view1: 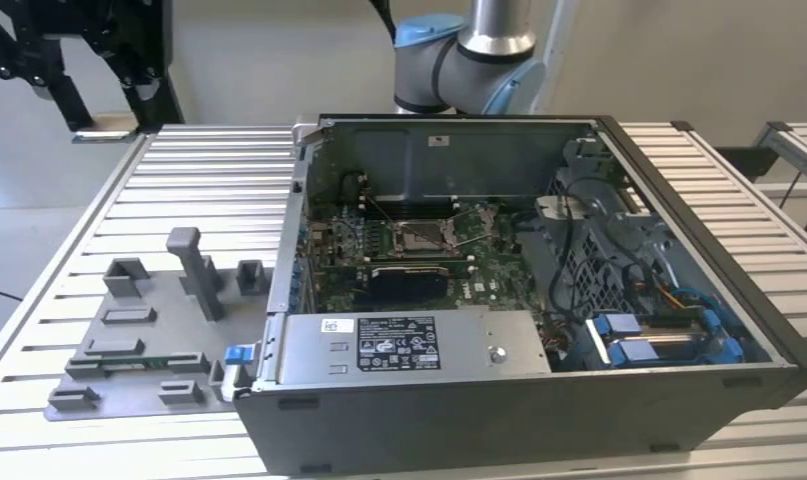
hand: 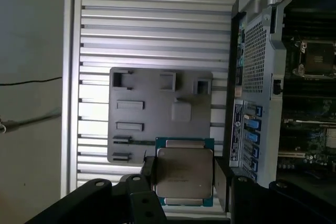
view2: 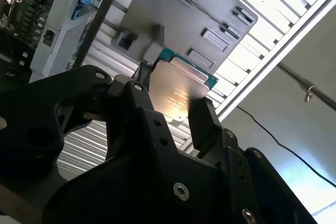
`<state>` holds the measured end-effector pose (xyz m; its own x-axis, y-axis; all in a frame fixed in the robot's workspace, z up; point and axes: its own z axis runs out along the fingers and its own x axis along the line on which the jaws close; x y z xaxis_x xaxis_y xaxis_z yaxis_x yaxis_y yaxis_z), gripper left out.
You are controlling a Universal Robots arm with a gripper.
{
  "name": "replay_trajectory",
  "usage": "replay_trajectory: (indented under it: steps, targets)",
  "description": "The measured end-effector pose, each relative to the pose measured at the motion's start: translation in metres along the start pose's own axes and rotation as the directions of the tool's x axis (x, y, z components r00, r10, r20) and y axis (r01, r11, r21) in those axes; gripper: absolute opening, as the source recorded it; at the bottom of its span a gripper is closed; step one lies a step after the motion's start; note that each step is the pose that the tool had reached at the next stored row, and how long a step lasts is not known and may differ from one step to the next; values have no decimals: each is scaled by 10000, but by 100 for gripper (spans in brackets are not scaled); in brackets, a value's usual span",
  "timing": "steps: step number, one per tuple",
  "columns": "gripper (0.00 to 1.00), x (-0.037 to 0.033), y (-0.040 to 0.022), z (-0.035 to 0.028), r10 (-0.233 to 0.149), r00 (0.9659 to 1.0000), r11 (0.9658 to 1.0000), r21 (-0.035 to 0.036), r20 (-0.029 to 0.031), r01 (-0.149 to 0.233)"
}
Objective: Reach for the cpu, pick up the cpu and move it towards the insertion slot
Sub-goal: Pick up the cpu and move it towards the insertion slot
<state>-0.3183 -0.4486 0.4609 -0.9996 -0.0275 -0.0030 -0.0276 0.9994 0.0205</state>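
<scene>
Your claw (hand: 184,182) is clamped on the cpu (hand: 185,169). Both wrist views show one black finger (hand: 149,174) on each of two opposite sides of the chip. The cpu is up in the air, off the grey plate (hand: 157,114) that lies on the counter (hand: 157,24) below it. The insertion slot (view1: 423,235) is well apart from it, deep inside the open computer case (view1: 510,400), with the green board (view1: 497,265) all around.

Here is what I think could go wrong.

The chip could slip. It is thin and flat, and the claw grips only its edges. A fast start or a hard stop could shake it loose. Then it would fall on the counter or on the plate.

The chip could hit the case. The side wall (hand: 257,77) of the case stands between the cpu and the slot. If you go across too low, the claw or the chip could knock into that wall.

The chip could come in crooked. In the second wrist view it looks tilted (view2: 176,90), though that may be just the camera. If it gets to the slot tipped or turned the wrong way, it will not sit flat and could hurt the slot.

The thin wire lever (view1: 473,232) lies close beside the slot. The wide claw could catch on it.
</scene>
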Motion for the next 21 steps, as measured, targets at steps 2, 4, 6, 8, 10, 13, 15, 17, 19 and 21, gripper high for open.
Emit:
replay_trajectory:
  steps: [2,4,6,8,10,13,15,17,19,21]
  targets:
    - [0,-88,-3,7,-1,10000,10000,1,2,1]
    - [0,-176,-5,14,-1,10000,10000,0,6,1]
    - [0,-260,-8,20,-1,10000,10000,0,10,1]
    - [0,-348,-10,27,-1,10000,10000,0,15,1]
    - [0,-431,-12,35,-2,10000,10000,1,18,2]
    - [0,-561,-15,46,-2,10000,10000,1,23,2]
    - [0,-647,-17,54,-2,10000,10000,0,27,2]
    - [0,-735,-19,62,-3,10000,10000,1,28,3]
    - [0,-827,-20,71,-3,10000,10000,1,28,3]
    - [0,-918,-21,82,-3,10000,10000,1,29,3]
